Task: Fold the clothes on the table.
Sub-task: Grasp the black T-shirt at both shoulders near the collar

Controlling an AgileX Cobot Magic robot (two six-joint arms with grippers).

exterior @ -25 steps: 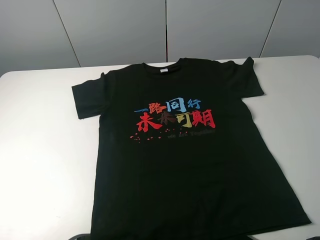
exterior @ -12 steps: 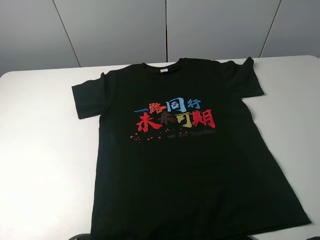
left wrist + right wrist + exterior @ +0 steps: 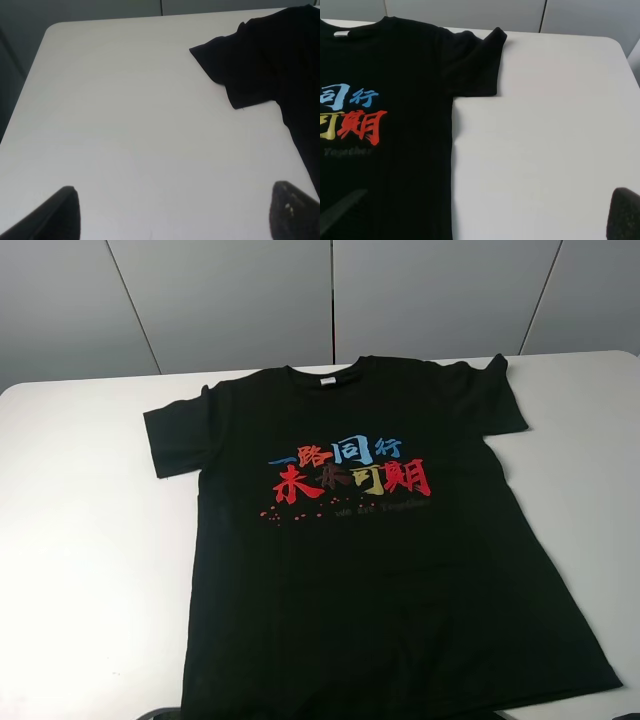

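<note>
exterior high shows black t-shirt (image 3: 370, 580) spread flat on table (image 3: 80, 540).

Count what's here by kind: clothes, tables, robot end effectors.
Black T-shirt: 1
White table: 1
End effectors: 2 (left end effector, right end effector, both open)
Total: 4

- The left gripper (image 3: 177, 214) has its jaws spread wide, and nothing sits between its two dark fingers (image 3: 62, 212).
- The right gripper (image 3: 482, 214) is just as wide apart, with nothing gripped by its fingers (image 3: 625, 215).
- In the high view a dark sliver (image 3: 162, 712) shows at the 7 o'clock edge and another at 5 o'clock; they are too small to tell if they are arms.
</note>
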